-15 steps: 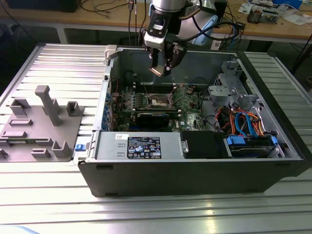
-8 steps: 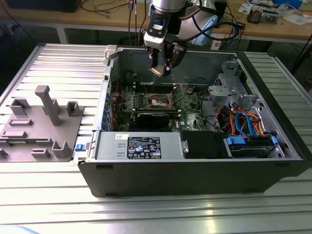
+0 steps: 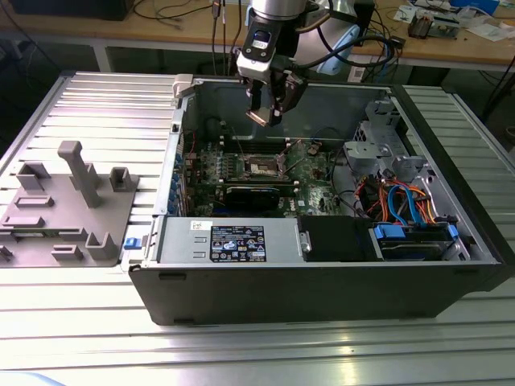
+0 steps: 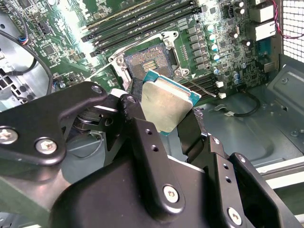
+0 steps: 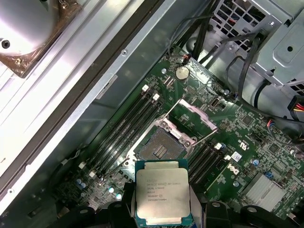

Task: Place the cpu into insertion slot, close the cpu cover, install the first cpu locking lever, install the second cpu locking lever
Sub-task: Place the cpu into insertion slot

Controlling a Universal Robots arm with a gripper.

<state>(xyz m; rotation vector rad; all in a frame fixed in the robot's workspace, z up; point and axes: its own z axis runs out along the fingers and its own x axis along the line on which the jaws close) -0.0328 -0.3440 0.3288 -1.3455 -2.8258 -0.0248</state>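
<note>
My gripper point(image 3: 265, 117) hangs inside the open computer case, above the green motherboard point(image 3: 310, 173). It is shut on the cpu point(image 4: 167, 105), a flat square chip with a silver top, pinched at two opposite edges between the black fingers point(image 4: 192, 130). In the first wrist view the cpu point(image 5: 162, 192) sits just short of the insertion slot point(image 5: 160, 147), whose dark contact field lies bare. The cpu cover point(image 5: 194, 115) stands swung open on the slot's far side. Thin wire levers point(image 4: 108, 65) stick out beside the insertion slot point(image 4: 146, 60). In the exterior view the insertion slot point(image 3: 264, 166) lies below the gripper.
Long black memory slots point(image 5: 127, 124) flank the socket. A long black card point(image 3: 253, 195), the power supply point(image 3: 233, 240), a drive cage point(image 3: 385, 145) and coloured cables point(image 3: 406, 201) fill the case. The case walls point(image 3: 181, 137) rise around the board. A grey fixture point(image 3: 68, 205) lies at the exterior view's left.
</note>
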